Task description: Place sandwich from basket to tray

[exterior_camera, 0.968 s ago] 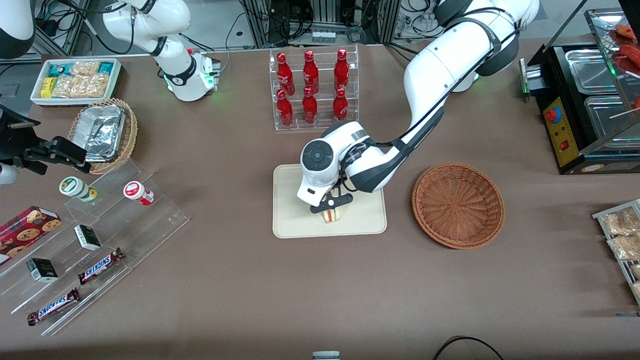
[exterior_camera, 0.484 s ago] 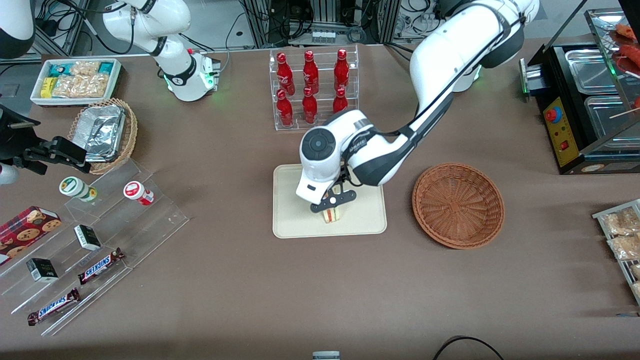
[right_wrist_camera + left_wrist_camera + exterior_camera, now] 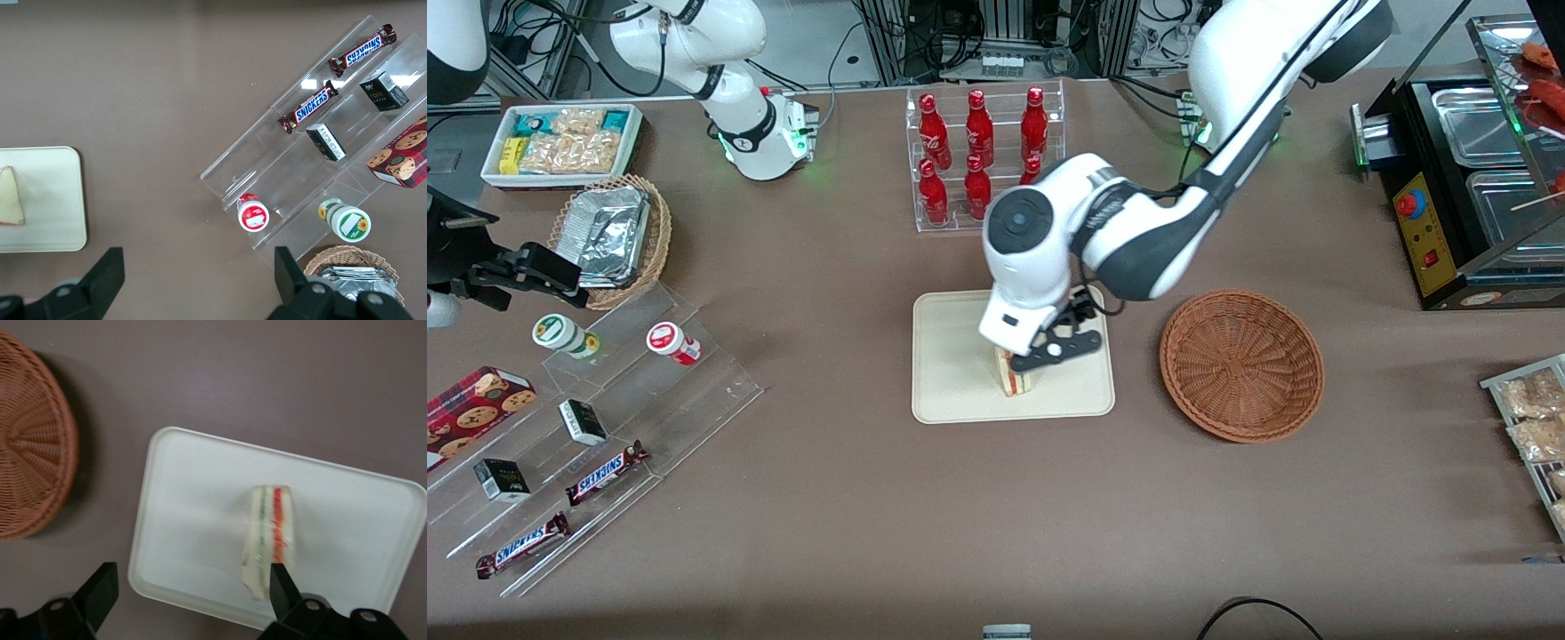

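The sandwich [image 3: 1014,380] stands on edge on the cream tray [image 3: 951,356], near the tray's middle. Its red and green filling stripes show in the left wrist view, sandwich [image 3: 270,532] on tray [image 3: 193,513]. My left gripper [image 3: 1052,349] hangs above the tray, just over and beside the sandwich, open with nothing held [image 3: 191,590]; one fingertip [image 3: 283,585] overlaps the sandwich's end in that view. The reddish-brown basket [image 3: 1240,364] [image 3: 30,480] sits empty beside the tray, toward the working arm's end. The right wrist view also catches the sandwich [image 3: 10,197] on the tray [image 3: 50,200].
A clear rack of red bottles [image 3: 983,160] stands farther from the front camera than the tray. Acrylic steps [image 3: 605,418] with snack bars, a tan foil-filled basket [image 3: 614,236] and a white snack bin [image 3: 560,142] lie toward the parked arm's end. A black food warmer [image 3: 1476,187] stands at the working arm's end.
The left gripper has risen off the sandwich and shifted slightly toward the basket. The sandwich stays standing on the tray, free of the fingers.
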Tool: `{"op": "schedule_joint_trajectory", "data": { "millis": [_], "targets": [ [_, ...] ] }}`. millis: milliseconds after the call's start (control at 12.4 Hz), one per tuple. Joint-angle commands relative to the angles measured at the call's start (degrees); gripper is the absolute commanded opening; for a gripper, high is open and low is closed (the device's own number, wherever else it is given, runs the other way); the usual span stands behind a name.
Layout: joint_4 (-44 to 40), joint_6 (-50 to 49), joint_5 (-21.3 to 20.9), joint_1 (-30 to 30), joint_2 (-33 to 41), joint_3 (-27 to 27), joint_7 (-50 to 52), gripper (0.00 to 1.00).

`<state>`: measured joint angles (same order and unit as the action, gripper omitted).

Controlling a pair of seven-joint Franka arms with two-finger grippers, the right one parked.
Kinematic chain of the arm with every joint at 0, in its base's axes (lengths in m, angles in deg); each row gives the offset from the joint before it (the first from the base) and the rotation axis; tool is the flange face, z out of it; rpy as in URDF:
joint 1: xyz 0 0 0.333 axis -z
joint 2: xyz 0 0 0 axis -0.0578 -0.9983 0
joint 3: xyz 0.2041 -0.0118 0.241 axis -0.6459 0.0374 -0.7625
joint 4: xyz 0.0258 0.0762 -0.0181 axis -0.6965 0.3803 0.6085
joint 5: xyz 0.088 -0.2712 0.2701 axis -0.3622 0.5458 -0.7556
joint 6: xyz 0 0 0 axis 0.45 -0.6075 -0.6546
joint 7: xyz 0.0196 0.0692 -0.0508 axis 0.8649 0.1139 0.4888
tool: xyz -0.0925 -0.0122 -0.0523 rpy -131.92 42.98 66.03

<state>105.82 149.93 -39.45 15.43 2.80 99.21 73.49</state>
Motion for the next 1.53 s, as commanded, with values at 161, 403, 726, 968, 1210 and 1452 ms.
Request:
{"op": "schedule_joint_trajectory", "data": {
  "millis": [161,403,726,968,1210,1452],
  "targets": [
    [8.71,-4.57,3.53,-11.15,9.01,-0.75,-13.44,1.00],
    [9.51,-6.60,4.32,-18.45,11.57,-0.58,-21.27,1.00],
    [13.28,-8.88,4.41,-24.88,16.66,-0.49,-25.94,1.00],
    [16.27,-12.66,7.19,-29.45,22.63,-0.58,-34.02,1.00],
    [17.85,-18.98,11.07,-29.38,28.34,-4.78,-43.86,1.00],
    [21.20,-21.88,14.16,-24.65,34.77,-12.23,-49.49,1.00]
  ]
}}
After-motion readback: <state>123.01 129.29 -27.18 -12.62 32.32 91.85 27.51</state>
